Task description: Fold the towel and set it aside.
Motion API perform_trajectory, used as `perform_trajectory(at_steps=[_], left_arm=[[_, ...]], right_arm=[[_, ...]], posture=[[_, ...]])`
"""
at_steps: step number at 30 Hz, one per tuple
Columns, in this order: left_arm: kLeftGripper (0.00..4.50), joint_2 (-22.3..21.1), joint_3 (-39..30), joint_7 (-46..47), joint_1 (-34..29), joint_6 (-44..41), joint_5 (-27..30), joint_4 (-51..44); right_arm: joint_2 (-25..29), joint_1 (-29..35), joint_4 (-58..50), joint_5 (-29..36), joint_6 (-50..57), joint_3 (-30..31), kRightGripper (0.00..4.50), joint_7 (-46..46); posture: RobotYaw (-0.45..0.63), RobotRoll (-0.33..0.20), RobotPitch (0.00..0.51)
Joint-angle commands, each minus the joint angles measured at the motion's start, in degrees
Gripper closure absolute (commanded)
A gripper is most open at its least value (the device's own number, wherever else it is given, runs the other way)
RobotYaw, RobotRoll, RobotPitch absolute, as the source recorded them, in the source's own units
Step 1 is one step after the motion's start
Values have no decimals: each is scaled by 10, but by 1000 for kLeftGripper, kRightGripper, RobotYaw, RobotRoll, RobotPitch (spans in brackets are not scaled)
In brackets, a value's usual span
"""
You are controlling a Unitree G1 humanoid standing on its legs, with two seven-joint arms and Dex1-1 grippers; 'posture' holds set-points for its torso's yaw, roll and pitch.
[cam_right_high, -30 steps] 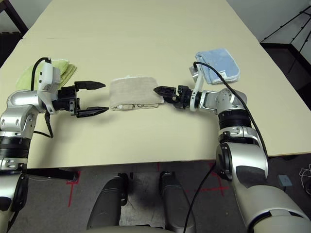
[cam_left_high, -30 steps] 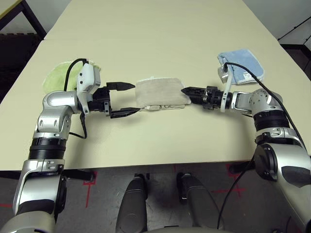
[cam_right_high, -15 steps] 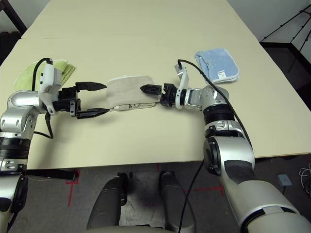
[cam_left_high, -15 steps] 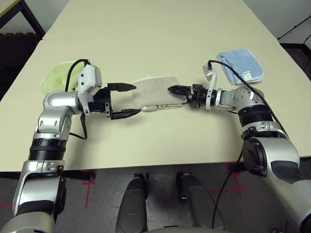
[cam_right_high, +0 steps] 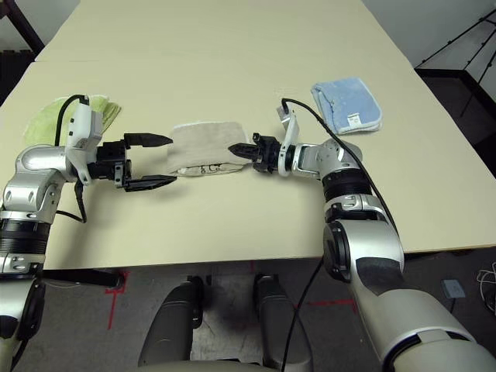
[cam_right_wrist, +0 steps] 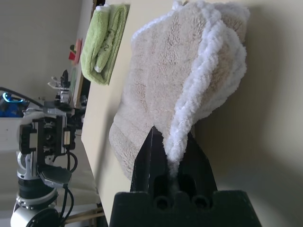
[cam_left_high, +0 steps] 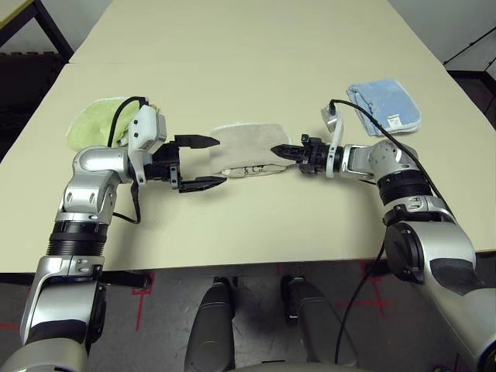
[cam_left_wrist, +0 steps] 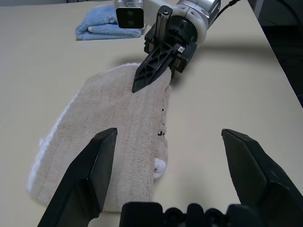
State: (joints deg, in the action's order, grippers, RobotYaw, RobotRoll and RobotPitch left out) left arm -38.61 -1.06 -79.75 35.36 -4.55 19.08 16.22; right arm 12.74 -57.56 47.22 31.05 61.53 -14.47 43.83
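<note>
While the towel already lay as a small folded bundle at the middle of the table, the head views showed it not yet set aside: it sat between the two grippers, with the light green folded towel off toward the robot's left and the light blue folded towel off toward its right, both well apart from it. The right gripper reached onto the bundle's right end with its fingers pressed together, and the left gripper stood just beside the left end, fingers spread wide and holding nothing.

From the left wrist view, the left gripper's two fingers framed the near end of the towel without touching it, and a small white loop and dark stitching showed along its edge. Across the cloth, the right gripper was pinched on the far edge.

Seen from the right wrist view, the right gripper's fingers were clamped on the white-stitched edging, several layers of it stacked and lifted a little off the table.

By my reading, the folding looked largely done, perhaps with one more fold in hand; moving the bundle to the side remained.
</note>
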Motion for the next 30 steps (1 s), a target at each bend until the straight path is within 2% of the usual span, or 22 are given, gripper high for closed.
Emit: perform_trajectory(at_steps=[1, 4, 8, 11, 18, 26, 30], left_arm=[[0, 1, 10, -7, -4, 0, 4, -2], [0, 3, 11, -7, -6, -1, 3, -1], [0, 9, 9, 2, -8, -10, 6, 0], [0, 15, 8, 21, -11, -31, 5, -4], [0, 27, 9, 42, -11, -46, 1, 0], [0, 24, 13, 41, -11, -45, -1, 0], [0, 26, 15, 42, -17, -47, 1, -6]], right_arm=[[13, 14, -12, 17, -1, -29, 4480, -12], [12, 13, -35, 51, -25, -67, 4480, 1], [1, 0, -40, 70, -115, -119, 4480, -34], [-11, -18, -23, 67, -220, -153, 4480, -88], [-11, -72, 117, 55, -491, -213, 4480, -189], [16, -109, 222, 36, -678, -232, 4480, -245], [22, -125, 239, 41, -707, -239, 4480, -232]], posture=[[87, 0, 169], [80, 0, 167], [70, 0, 159], [55, 0, 149], [42, 0, 139], [38, 0, 131], [34, 0, 138]])
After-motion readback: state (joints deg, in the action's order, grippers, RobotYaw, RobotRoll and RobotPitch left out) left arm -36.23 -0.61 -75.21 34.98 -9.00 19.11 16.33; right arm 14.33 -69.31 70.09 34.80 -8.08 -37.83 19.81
